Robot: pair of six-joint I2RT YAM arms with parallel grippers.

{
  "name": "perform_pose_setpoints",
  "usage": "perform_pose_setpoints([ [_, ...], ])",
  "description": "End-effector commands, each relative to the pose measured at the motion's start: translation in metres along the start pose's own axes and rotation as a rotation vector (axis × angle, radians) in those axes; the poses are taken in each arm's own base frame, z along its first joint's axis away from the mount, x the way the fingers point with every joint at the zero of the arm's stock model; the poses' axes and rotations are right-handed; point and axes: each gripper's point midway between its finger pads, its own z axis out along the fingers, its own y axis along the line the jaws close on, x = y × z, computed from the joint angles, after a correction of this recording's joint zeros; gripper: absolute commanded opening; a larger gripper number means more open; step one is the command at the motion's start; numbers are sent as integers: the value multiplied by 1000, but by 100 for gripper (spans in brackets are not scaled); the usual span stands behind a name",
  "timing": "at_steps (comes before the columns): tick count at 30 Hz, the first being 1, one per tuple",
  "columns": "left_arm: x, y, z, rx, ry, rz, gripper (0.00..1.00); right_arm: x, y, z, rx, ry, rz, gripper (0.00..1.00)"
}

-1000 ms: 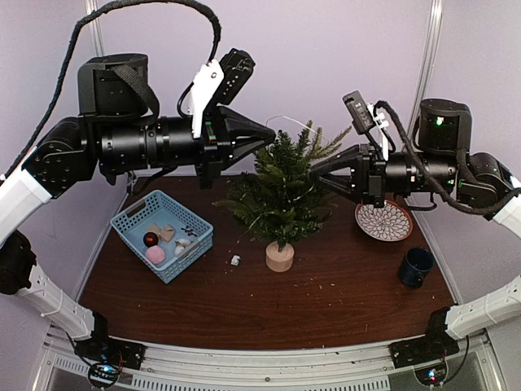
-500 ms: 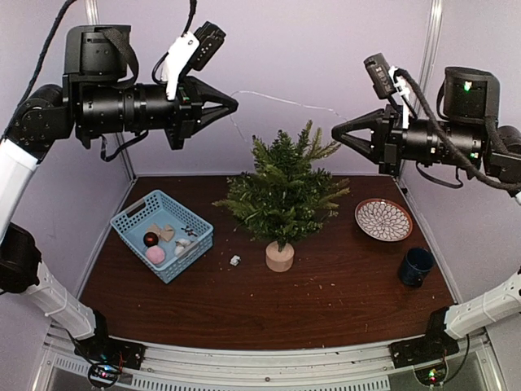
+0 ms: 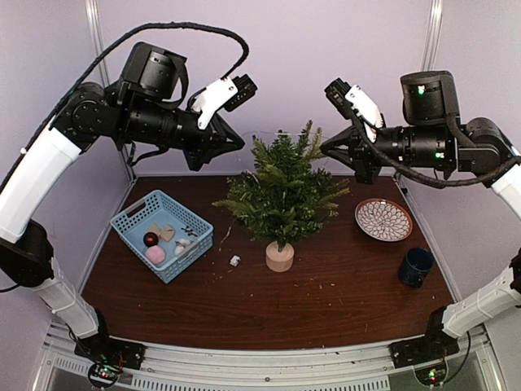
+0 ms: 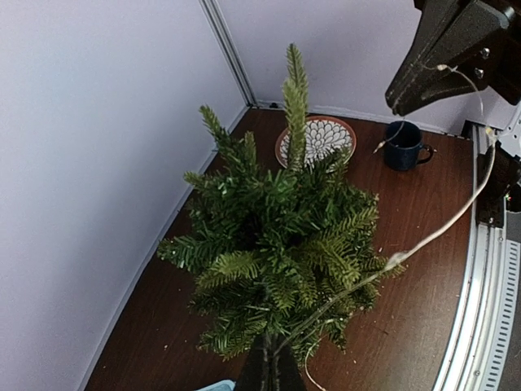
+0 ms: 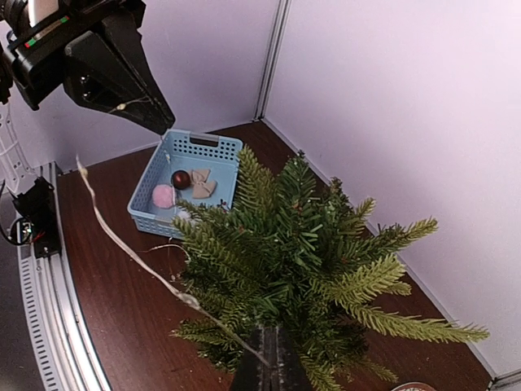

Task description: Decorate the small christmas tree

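The small christmas tree stands mid-table on its pale round wooden base. My left gripper hangs above and left of the treetop, and my right gripper hangs above and right of it. Both point inward and both are shut on the ends of one thin pale wire. In the left wrist view the wire runs from my left gripper past the tree up to the right gripper. In the right wrist view the wire leaves my right gripper beside the tree.
A light-blue basket left of the tree holds a dark red ball, a pink ball and a few other small ornaments. A patterned plate and a dark blue mug sit at the right. A small white bit lies near the tree's base.
The right gripper closed. Both arms moved slightly apart, the left one also sinking a little, tips now angled downward.
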Motion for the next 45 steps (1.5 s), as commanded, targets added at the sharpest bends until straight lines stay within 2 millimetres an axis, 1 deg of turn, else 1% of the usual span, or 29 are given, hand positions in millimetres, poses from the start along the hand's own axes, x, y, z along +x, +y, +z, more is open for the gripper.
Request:
perform_pose_setpoints([
  [1, -5, 9, 8, -18, -24, -5, 0, -3, -24, -7, 126, 2, -63, 0],
  [4, -1, 12, 14, -17, -14, -15, 0, 1, -31, -10, 165, 27, -147, 0],
  [7, 3, 12, 21, -10, -6, -19, 0, 11, -35, -7, 188, 60, -211, 0],
  [11, 9, 8, 33, 9, 2, -24, 0, 22, -42, 2, 216, 74, -227, 0],
  [14, 10, 6, 42, 16, -8, -38, 0, 29, -52, 6, 240, 60, -215, 0],
  [17, 13, 5, 50, 19, -3, -34, 0, 35, -56, 10, 224, 41, -200, 0],
  [20, 18, 1, 59, 51, 10, -32, 0, 39, -56, 17, 200, 31, -206, 0],
  [24, 25, 4, 67, 39, 30, -37, 0, 43, -61, 27, 191, 32, -217, 0],
  [26, 28, 5, 69, 40, 36, -39, 0, 44, -59, 32, 160, 22, -208, 0],
  [34, 43, 2, 83, 59, 64, -48, 0, 61, -49, 47, 71, 12, -185, 0],
  [39, 50, 2, 91, 63, 80, -53, 0, 66, -50, 57, 57, -5, -161, 0],
  [42, 54, 6, 95, 49, 83, -67, 0, 67, -52, 62, 56, -13, -144, 0],
  [45, 55, 9, 94, 47, 69, -78, 0, 65, -57, 62, 61, -31, -126, 0],
])
